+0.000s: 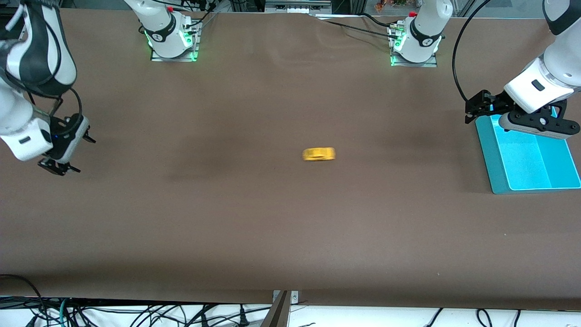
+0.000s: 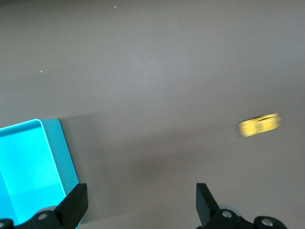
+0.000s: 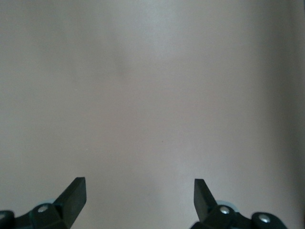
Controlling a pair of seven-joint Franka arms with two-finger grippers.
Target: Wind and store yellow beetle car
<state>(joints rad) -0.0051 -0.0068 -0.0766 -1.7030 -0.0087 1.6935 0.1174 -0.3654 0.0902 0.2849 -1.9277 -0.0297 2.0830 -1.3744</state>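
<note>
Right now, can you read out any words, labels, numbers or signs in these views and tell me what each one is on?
No text can be read.
Car: blurred, no lettering shows.
Bin: plain teal, no label.
Arm bases: a small round dark mark on each, too small to read.
Left gripper, open over the bin's edge, and right gripper, open over bare table: no markings.

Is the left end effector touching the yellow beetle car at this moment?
Apart. In the front view the left end effector hangs over the teal bin's edge, while the yellow beetle car sits mid-table with bare table between.
</note>
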